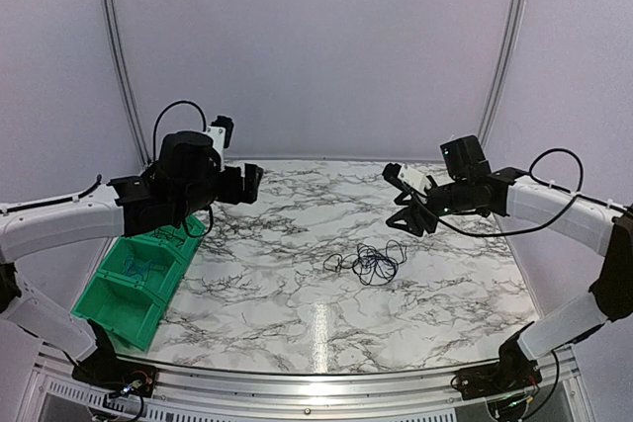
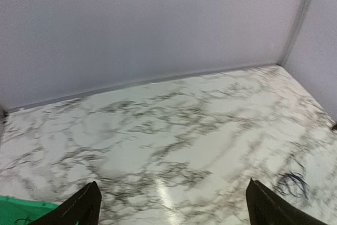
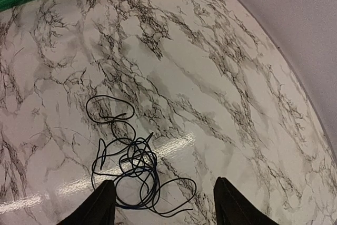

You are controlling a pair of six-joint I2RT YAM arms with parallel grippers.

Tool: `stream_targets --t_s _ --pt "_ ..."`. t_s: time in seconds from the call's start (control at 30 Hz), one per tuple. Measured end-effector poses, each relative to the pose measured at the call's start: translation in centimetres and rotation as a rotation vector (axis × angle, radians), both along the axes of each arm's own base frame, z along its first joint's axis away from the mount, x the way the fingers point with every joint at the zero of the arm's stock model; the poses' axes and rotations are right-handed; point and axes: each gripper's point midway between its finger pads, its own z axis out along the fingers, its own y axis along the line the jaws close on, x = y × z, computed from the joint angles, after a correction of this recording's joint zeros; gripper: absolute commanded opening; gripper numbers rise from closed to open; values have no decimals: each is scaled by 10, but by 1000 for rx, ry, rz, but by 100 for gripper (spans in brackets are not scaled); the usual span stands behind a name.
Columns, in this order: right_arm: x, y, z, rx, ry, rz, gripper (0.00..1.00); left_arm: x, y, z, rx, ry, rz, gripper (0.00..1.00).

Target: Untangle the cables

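Inspection from the near side of the rig. The cables [image 1: 371, 262] lay in one loose knot on the marble surface [image 1: 287, 274], right of centre and apart from everything else. From the right wrist view the cables [image 3: 131, 164] were thin dark strands, some black and some blue. They were coiled over one another, with one open loop thrown out toward the far left. I could not count the separate cables.

The left arm [image 1: 59, 219] was held raised over the left part of the surface, above the far end of a green bin [image 1: 134, 289]. Its left jaws stood wide apart with nothing between them. Both dark fingers [image 2: 79, 209] showed at the lower corners of its wrist view, with only bare marble between. The knot appeared there as a blur at the right edge.

The right arm [image 1: 564, 210] reached in from the right, and its right jaws hung in the air beyond the knot. They were only partly open and held nothing. Its fingers [image 3: 100, 206] framed the near side of the knot without touching it.

The green bin sat at the left edge of the surface and had divided compartments. The contents were too small to identify.
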Motion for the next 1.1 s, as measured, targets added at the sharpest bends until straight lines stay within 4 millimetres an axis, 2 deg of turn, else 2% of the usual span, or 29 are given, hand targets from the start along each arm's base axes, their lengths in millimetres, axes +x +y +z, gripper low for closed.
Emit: stream_targets --t_s 0.13,0.2,0.3,0.33,0.4,0.47,0.6,0.77,0.93,1.0,1.07,1.1 --pt "-16 -2 2 14 -2 35 59 25 80 -16 126 -73 386 99" --pt "-23 0 -2 15 14 59 54 33 111 -23 147 -58 502 95" --pt "-31 5 -14 -4 45 97 49 44 133 -25 142 -39 534 78" --pt "-35 10 -20 -20 59 115 49 46 131 -28 139 -27 505 73" --pt "-44 21 -32 -48 87 156 49 46 116 -33 126 1 408 63" --pt "-50 34 -44 -77 130 191 51 42 99 -36 100 25 319 61" --pt "-44 54 -59 -114 190 227 53 33 72 -44 67 73 168 70" --pt "-37 60 -85 -168 264 218 49 27 58 -57 56 139 96 72" --pt "-37 58 -112 -212 348 204 32 23 50 -63 43 176 48 72" --pt "-39 57 -115 -220 365 200 20 22 48 -63 40 178 40 71" --pt "-40 56 -116 -222 375 200 3 21 47 -63 36 181 31 69" --pt "-41 56 -115 -221 378 201 0 20 46 -63 34 183 24 68"
